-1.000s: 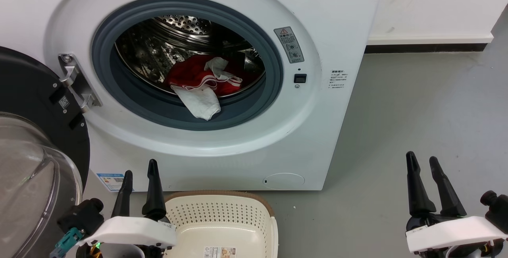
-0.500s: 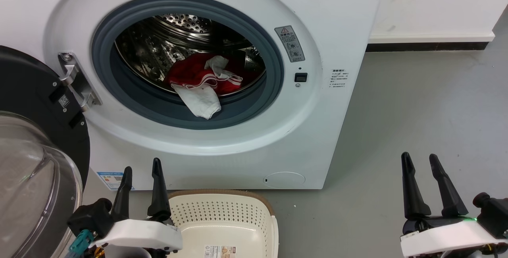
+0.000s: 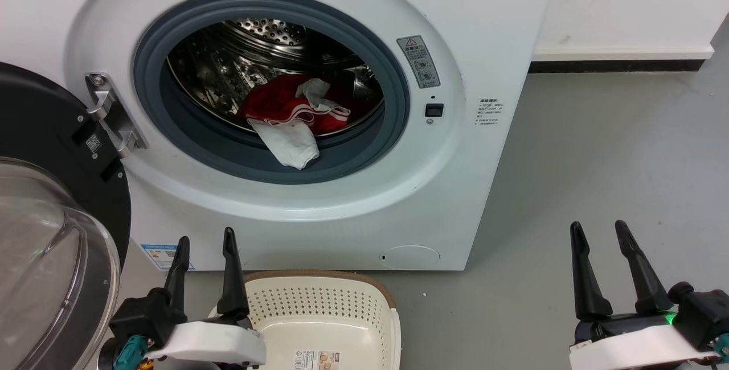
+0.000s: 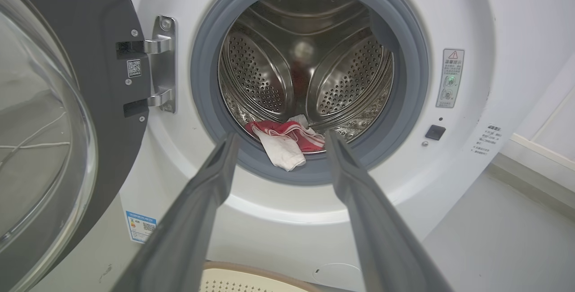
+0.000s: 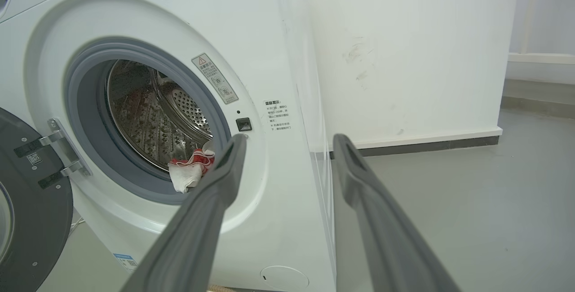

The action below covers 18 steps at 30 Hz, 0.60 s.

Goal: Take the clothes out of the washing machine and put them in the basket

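The washing machine (image 3: 467, 11) stands with its porthole door (image 3: 51, 216) swung open to the left. In the steel drum lie the clothes: a red garment with white stripes (image 3: 279, 105) and a white cloth (image 3: 287, 142) hanging over the grey seal (image 3: 353, 148). The same clothes (image 4: 287, 141) (image 5: 191, 168) appear in both wrist views. The cream basket (image 3: 387, 324) sits on the floor below the opening with nothing in it. My left gripper (image 3: 206, 247) hovers open at the basket's left edge. My right gripper (image 3: 599, 233) is open over the floor, right of the machine.
Grey floor (image 3: 598, 148) stretches to the right of the machine, up to a white wall with a dark skirting (image 3: 615, 65). The open door (image 4: 58, 117) takes up the space on the left, near my left arm.
Both grippers have drifted slightly: the left one to the right and down, the right one to the left. The picture has shifted a little. The clothes lie as before.
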{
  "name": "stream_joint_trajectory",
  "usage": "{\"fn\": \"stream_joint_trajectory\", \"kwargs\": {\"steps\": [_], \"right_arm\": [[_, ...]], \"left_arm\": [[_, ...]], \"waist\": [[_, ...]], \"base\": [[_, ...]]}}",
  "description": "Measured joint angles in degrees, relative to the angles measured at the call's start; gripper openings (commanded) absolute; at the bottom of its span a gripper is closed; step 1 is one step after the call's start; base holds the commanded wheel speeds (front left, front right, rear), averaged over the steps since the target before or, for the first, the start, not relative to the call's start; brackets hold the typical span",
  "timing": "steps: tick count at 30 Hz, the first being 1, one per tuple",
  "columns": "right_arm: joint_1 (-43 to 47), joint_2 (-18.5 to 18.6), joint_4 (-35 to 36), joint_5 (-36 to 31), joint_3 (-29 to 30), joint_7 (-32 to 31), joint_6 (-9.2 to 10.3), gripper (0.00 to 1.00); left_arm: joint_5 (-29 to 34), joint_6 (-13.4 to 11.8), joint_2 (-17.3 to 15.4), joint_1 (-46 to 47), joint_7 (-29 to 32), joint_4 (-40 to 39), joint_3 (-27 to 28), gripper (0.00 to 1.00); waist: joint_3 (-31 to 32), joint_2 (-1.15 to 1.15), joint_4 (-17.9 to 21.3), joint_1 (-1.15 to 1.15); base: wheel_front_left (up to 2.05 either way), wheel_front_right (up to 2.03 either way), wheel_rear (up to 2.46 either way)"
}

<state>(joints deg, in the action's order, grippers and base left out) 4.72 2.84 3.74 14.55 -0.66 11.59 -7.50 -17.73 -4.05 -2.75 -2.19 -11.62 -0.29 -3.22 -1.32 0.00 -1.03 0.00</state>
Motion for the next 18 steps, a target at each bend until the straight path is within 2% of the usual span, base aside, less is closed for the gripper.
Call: {"fn": "stream_joint_trajectory", "kwargs": {"steps": [18], "right_arm": [[1.0,0.0,1.5,-7.9,-0.5,2.1,0.00,1.00]], "left_arm": [[7.6,0.0,0.0,-1.1,-2.0,0.0,-0.4,1.00]], "waist": [[-0.1,0.00,0.0,0.00]], "base": [[0.00,0.00,0.00]]}}
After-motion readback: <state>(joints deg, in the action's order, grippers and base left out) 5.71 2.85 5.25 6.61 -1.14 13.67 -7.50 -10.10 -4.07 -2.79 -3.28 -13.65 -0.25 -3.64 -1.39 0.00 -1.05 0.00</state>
